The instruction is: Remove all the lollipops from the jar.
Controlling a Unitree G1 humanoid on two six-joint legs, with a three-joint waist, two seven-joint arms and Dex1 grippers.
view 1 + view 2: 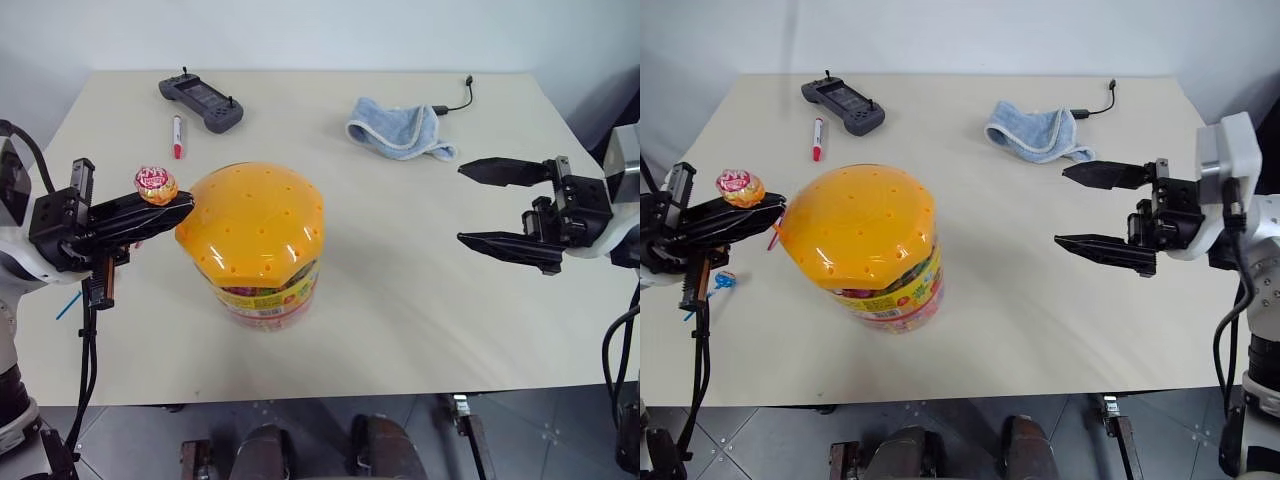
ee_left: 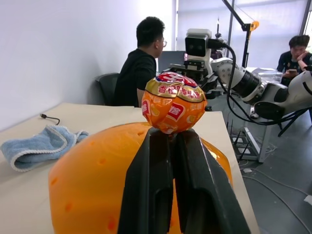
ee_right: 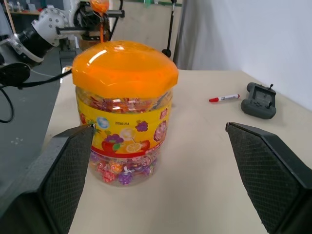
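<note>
near the desk's left edge my left claw (image 1: 182,208) pinches an orange lollipop (image 1: 156,184) by its thin stick; light, crinkly, slip-prone. right claw (image 1: 478,205) gapes.

The left gripper (image 1: 185,207) has two long black fingers that narrow toward the tips, fixed on a blocky black body with small screws. Behind it sits a white rounded wrist shell, and black cables hang down from the underside. The right gripper (image 1: 478,205) has the same two black pointed fingers; their inner pads (image 3: 265,168) carry a fine cross-hatched texture. Its black body joins a white and grey box-shaped wrist housing, and a black cable loops below that arm.
</note>
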